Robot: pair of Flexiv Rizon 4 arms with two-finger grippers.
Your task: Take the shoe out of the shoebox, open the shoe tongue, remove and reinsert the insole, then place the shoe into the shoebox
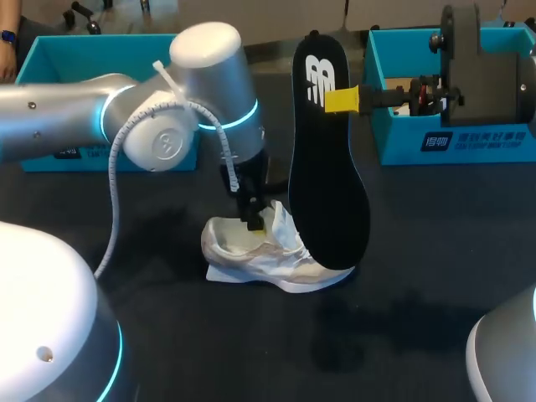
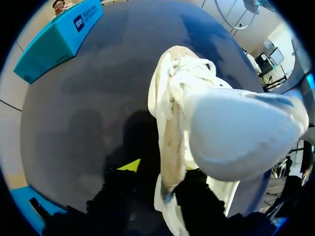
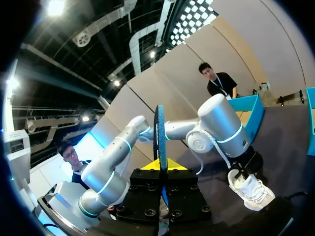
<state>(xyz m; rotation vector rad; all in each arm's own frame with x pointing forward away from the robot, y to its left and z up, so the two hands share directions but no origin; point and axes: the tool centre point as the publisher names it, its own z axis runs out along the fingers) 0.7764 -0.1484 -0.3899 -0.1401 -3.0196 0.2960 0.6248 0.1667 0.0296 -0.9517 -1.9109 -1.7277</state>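
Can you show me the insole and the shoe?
black insole (image 1: 328,180): head view, middle of its black face.
white shoe (image 1: 268,258): head view, its side above the sole.

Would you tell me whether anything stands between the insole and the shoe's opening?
Only the left gripper, closing on the shoe at its opening, partly crowds it; nothing else visible separates it from the insole in the right gripper.
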